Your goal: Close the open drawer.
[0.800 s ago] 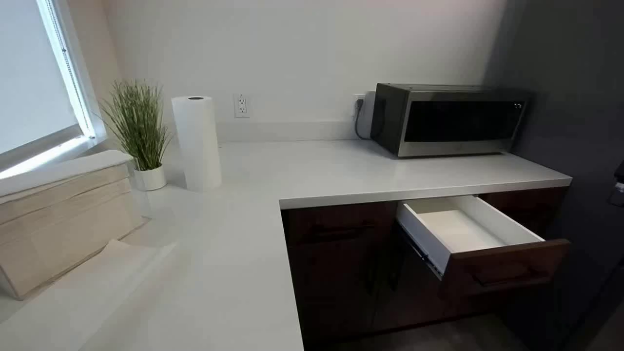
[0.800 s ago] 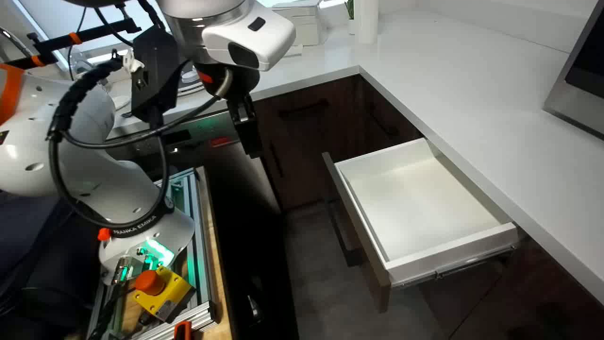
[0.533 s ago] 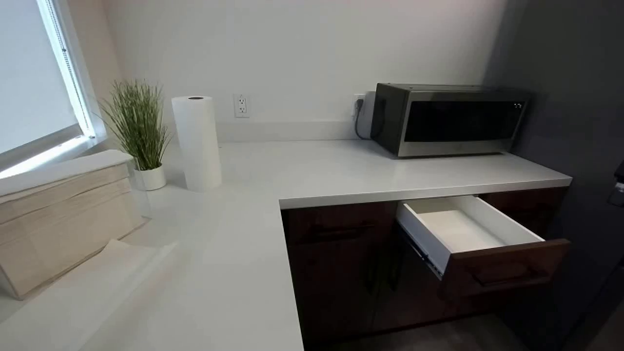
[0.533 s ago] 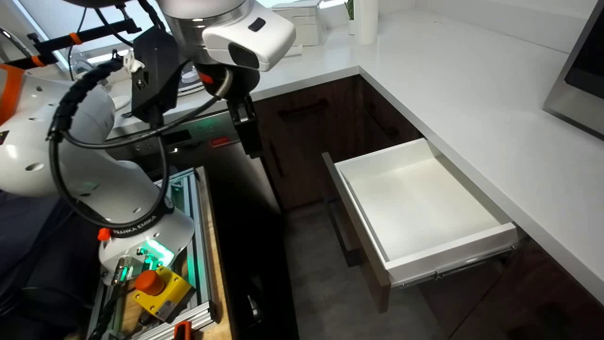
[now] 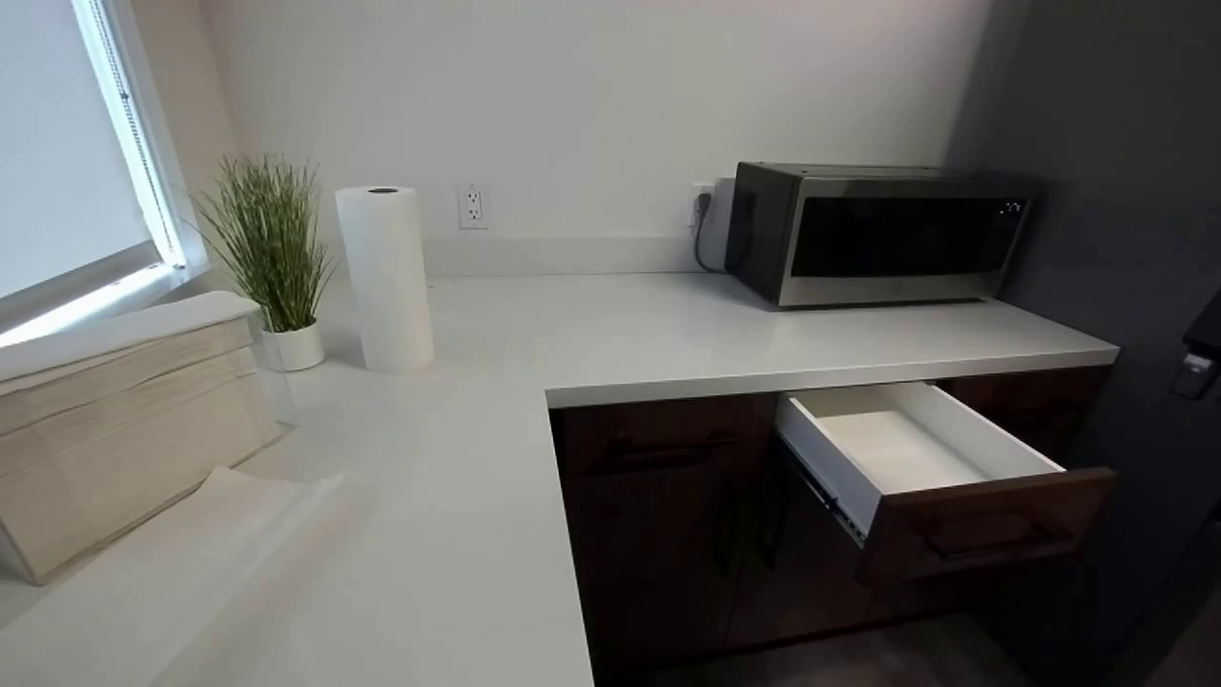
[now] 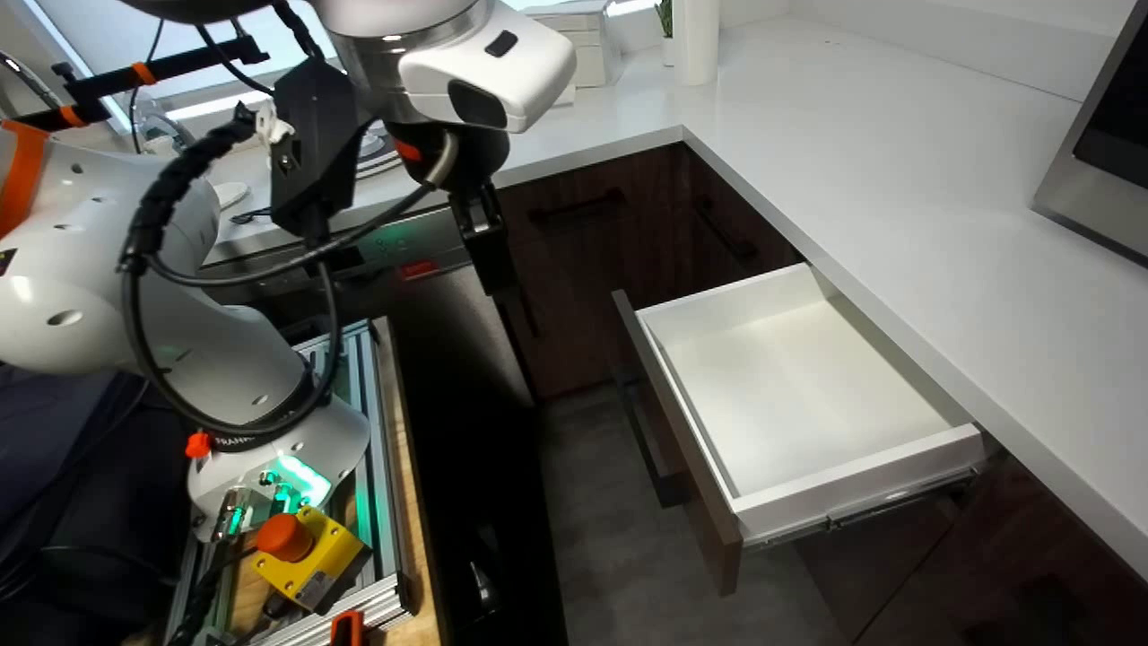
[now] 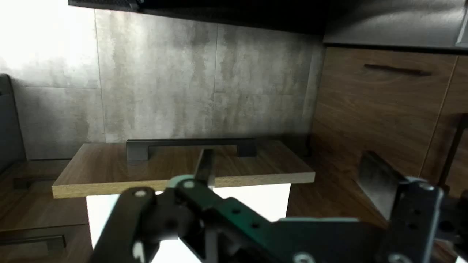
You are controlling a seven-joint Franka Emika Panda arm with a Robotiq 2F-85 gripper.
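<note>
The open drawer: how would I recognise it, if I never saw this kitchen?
Find the microwave on the white counter. Below it, just under the counter, is the drawer, dark-fronted, white inside. Unlike the closed drawers beside it, it is pulled out.

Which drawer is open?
The dark brown wooden drawer below the silver and black microwave: its white inside shows, while neighbouring dark brown drawer fronts sit flush.

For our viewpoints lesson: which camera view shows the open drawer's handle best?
The wrist view: the handle is largest, both mounts visible. In an exterior view its bar looks dim; in an exterior view the bar appears slantwise.
</note>
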